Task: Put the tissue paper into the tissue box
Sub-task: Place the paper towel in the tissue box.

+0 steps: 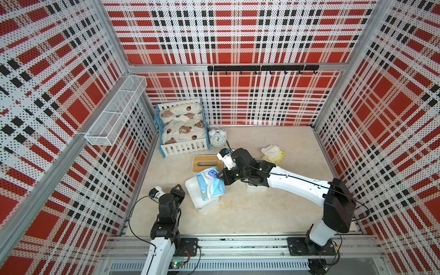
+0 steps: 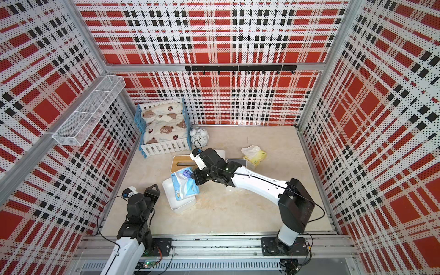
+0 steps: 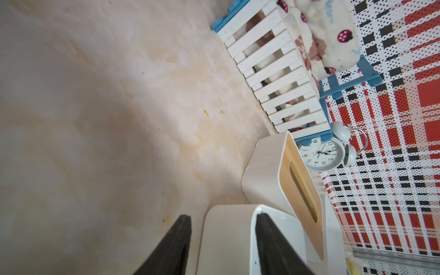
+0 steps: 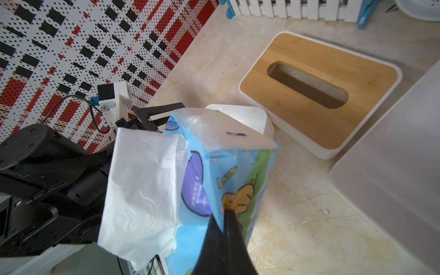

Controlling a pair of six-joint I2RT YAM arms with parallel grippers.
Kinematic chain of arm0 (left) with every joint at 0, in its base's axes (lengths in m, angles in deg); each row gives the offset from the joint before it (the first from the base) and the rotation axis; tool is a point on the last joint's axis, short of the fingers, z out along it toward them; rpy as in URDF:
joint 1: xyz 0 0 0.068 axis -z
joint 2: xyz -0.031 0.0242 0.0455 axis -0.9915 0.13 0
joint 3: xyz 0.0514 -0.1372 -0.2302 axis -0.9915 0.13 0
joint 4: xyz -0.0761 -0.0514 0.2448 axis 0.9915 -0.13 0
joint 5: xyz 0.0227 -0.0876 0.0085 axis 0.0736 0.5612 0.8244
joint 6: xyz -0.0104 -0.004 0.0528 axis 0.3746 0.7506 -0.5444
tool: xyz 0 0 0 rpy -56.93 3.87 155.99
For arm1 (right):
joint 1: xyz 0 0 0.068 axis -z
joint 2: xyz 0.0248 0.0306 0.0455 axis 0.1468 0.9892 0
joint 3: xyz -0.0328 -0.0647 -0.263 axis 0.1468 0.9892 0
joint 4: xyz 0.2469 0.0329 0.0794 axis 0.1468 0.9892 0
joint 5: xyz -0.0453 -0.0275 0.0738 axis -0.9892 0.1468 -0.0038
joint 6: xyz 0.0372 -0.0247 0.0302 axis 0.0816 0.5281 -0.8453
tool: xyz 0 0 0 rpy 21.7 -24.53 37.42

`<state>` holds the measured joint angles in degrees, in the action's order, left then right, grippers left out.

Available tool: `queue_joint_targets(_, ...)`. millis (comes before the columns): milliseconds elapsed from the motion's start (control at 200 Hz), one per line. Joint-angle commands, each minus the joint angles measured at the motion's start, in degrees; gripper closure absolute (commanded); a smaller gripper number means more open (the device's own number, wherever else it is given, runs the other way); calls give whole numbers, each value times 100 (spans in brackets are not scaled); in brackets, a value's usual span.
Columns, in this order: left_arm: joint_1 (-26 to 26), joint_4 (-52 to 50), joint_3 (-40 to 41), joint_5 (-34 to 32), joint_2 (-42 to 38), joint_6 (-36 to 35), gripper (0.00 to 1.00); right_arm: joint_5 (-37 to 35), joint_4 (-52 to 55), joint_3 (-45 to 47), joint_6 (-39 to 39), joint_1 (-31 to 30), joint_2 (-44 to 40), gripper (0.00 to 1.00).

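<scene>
So the right gripper [image 1: 220, 176] has its fingers clenched on the wrapper edge of the blue plastic tissue pack [image 1: 210, 183], grabbing it at the pack's 2 o'clock corner. A wad of white tissue [image 4: 142, 190] spills out of the pack. The pack sits tilted over the open white rounded plastic tissue box [image 1: 191, 192], poking past the box's 12 o'clock edge. I can't tell if the low end touches the box bottom. The left gripper [image 1: 178, 189] is at the box's 9 o'clock side with its fingers spread, gripping nothing. In the left wrist view the box corner shows between them. A cream box with a slotted wooden lid [image 1: 197, 160] sits on the beige worktop [image 1: 250, 214] at the white box's 12 o'clock.
</scene>
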<state>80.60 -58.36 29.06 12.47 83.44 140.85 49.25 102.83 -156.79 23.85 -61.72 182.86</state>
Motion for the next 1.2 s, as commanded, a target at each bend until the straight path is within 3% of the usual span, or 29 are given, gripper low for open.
queue_joint_targets(0, -83, 480, -5, 490, 276, 68, 51, 336, -273, -280, 1, -119, 300, 100)
queue_joint_targets(306, -167, 1538, 248, 956, 1102, 277, 53, 631, -401, -536, -121, -148, 910, 100)
queue_joint_targets(486, -169, 1839, 232, 1026, 1193, 354, 55, 740, -447, -599, -136, -157, 1298, 100)
queue_joint_targets(631, -160, 1546, 84, 947, 927, 285, 56, 704, -429, -676, -114, -156, 1578, 100)
queue_joint_targets(882, -184, 971, -64, 610, -233, 351, 62, 827, -416, -917, -97, -157, 2008, 100)
queue_joint_targets(1042, -202, 839, -194, 631, -145, 221, 61, 627, -187, -1097, -3, -149, 2164, 100)
queue_joint_targets(1197, -202, 883, -234, 647, -4, 71, 57, 222, 71, -1168, 137, -148, 2085, 89)
